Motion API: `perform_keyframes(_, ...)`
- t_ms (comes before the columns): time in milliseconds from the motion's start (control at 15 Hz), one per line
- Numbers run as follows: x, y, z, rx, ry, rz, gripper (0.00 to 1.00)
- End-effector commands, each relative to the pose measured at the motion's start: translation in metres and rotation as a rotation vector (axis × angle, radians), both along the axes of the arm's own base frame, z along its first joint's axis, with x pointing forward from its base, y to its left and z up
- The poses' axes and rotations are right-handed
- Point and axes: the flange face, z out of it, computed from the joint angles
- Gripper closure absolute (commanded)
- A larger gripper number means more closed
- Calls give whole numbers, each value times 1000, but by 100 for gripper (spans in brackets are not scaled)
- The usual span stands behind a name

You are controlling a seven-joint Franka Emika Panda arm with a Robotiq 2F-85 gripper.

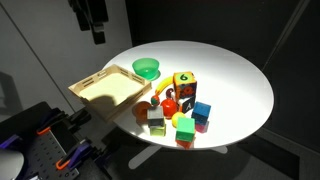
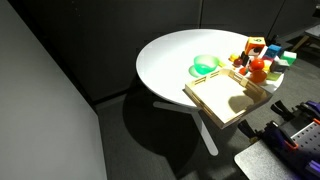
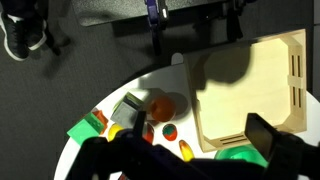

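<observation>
Gripper point(image 1: 96, 38) hangs well above the wooden tray point(image 1: 108, 90), jaws spread wide, holding nothing. We note the tray overhanging the table point(image 1: 230, 70) edge, 1 green bowl point(image 1: 147, 69) just beside the tray, and toy blocks point(image 1: 180, 108) clustered near the tray.

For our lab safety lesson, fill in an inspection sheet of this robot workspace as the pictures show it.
Surface: round white table.
Job's things: wooden tray, empty, overhanging the table edge; green bowl beside it.
Clutter: toy heap, including a numbered block.
Grippers: gripper open, raised well above the table, holding nothing.
Cables: none clearly visible on the floor.
Surroundings: dark walls.
</observation>
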Motion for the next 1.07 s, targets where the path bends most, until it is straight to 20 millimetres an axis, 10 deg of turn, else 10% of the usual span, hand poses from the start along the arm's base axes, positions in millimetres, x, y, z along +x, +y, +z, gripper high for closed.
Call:
perform_keyframes(0,19,-8,10,-18,-4,3,0)
perform_keyframes(1000,71,-40,-6,-30,45,-24,0)
